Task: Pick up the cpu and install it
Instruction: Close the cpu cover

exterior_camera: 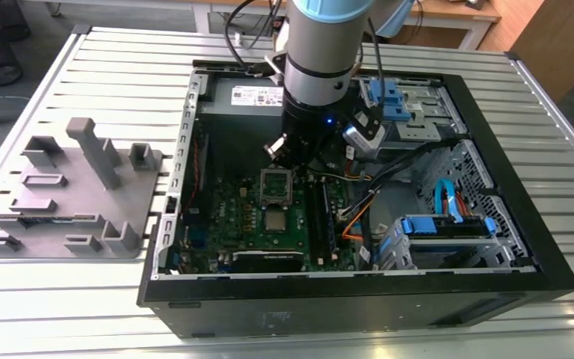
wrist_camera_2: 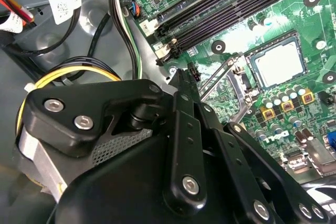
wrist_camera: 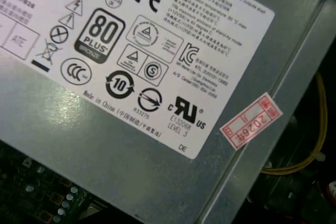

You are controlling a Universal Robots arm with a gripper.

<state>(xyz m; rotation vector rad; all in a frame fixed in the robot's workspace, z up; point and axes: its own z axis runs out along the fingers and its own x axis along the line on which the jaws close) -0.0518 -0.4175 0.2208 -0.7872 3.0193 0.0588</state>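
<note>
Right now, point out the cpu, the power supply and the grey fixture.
cpu [wrist_camera_2: 277,62]: second wrist view, silver top.
power supply [wrist_camera: 131,177]: first wrist view, bare casing.
grey fixture [exterior_camera: 99,155]: exterior view, tall post.

In the first wrist view we see a large white label [wrist_camera: 157,51] on the grey metal power supply [wrist_camera: 105,166]. It carries black certification marks, two warning triangles, a crossed-out bin sign and lines of small print. Just beside its edge sits a small red-framed sticker [wrist_camera: 251,120] with red digits. In the second wrist view a white paper tag [wrist_camera_2: 64,2] bears print too small to read.
</note>
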